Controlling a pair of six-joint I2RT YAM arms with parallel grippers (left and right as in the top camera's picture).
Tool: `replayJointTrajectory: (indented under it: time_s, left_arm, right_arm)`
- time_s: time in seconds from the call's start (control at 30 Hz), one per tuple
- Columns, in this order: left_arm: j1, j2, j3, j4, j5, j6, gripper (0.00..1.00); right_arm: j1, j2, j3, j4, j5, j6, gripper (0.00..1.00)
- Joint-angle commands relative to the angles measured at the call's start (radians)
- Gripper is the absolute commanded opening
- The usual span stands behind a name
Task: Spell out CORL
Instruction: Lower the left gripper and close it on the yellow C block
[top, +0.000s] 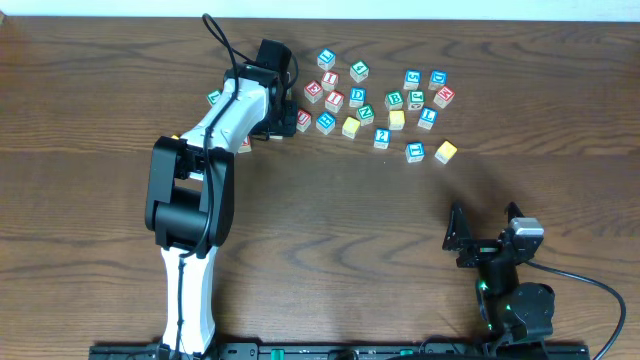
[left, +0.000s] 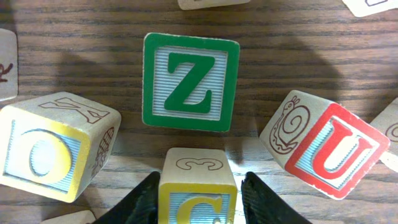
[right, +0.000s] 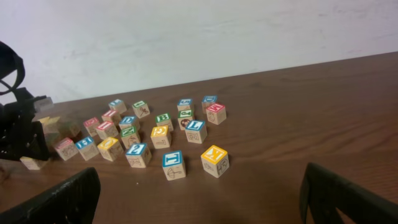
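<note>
- The C block (left: 198, 200) (yellow border, yellow letter) is seen at the bottom centre of the left wrist view, standing flat on the table (top: 330, 230).
- The left gripper (left: 200, 180) is set over the C block with its jaws apart, one finger on each side. The left finger looks to be against the block. A thin gap is seen at the right finger, so the block is not clamped.
- A green Z block (left: 191, 82) is seen just beyond the C block, apart from it, with its letter facing up.
- A yellow O block (left: 46, 146) is seen left of the C block, turned so that three faces show.
- A red U block (left: 326, 149) is seen right of the C block, also turned, with a snail drawing on its side face.
- In the overhead view the C block is hidden under the left gripper. The other blocks (top: 375, 105) are spread out to the right of that spot, and their letters are too small to be read reliably.
- The right gripper (top: 485, 222) is parked well apart from the C block, near the table's front right. Its jaws are wide apart and nothing is held.
</note>
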Motion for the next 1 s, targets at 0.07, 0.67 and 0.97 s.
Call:
replayJointTrajectory:
  time_s: [0.07,0.67,0.97]
  left_arm:
    - [0.002,0.003,-0.004,0.001,-0.013,-0.002,0.34]
    - [-0.058,-0.282,-0.013,-0.192,-0.041,-0.107,0.35]
    - [-0.06,-0.129,-0.06,0.017,-0.092,-0.106,0.54]
  right_arm:
    - [-0.015,-0.005,-0.002,-0.003,0.005,-0.014,0.99]
    - [-0.015,-0.005,-0.002,-0.003,0.005,-0.014,0.99]
    - [-0.015,-0.005,-0.002,-0.003,0.005,-0.014,0.99]
